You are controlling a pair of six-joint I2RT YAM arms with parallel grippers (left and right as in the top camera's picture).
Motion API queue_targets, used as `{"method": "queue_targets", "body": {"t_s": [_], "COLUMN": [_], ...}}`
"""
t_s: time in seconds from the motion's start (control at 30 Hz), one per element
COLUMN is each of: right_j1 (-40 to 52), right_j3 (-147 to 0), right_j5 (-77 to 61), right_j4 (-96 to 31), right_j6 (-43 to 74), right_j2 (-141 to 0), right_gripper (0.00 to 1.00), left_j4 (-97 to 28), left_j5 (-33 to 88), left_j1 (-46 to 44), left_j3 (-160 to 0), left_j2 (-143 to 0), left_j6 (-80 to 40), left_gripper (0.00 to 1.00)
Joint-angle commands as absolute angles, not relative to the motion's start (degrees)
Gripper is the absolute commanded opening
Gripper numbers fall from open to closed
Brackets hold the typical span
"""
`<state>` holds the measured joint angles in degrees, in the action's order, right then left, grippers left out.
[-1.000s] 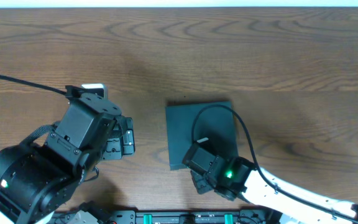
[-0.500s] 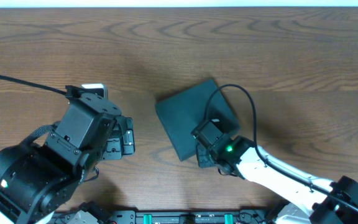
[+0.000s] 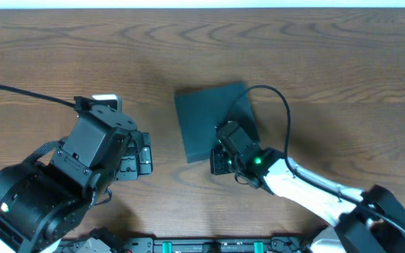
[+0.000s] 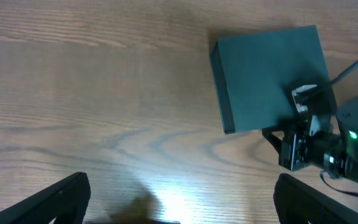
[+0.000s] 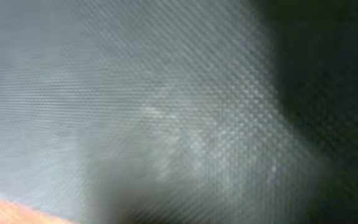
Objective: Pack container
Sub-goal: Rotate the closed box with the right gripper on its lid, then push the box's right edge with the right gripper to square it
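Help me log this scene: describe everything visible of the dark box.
The container is a square, shallow, matte dark-teal box, cardboard by its look, finely textured up close. Its lid is shut. It lies flat on the wooden table, slightly askew. The shut right gripper meets its near edge; whether it pinches anything is hidden.

Open tabletop between left hand and container
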<state>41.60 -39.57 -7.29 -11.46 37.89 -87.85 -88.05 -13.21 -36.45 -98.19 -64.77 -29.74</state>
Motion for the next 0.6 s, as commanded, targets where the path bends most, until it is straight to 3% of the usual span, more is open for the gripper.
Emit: {"method": "queue_targets", "body": {"t_s": [0.0, 0.57], "right_j1": [39.9, 36.3], "right_j3": [-40.6, -41.6], "right_j5": [-6.2, -3.9], "right_j4": [-9.7, 3.6], "right_j6": [37.6, 40.5], "right_j2": [-90.2, -92.3], "right_gripper": [0.02, 0.01], "left_j4": [-88.1, -88.1], "left_j5": [-13.0, -13.0], "left_j1": [-36.4, -36.4], "left_j3": [-98.7, -98.7], "left_j2": [-64.8, -64.8], "left_j6": [-29.1, -29.1], "left_gripper": [0.95, 0.95]}}
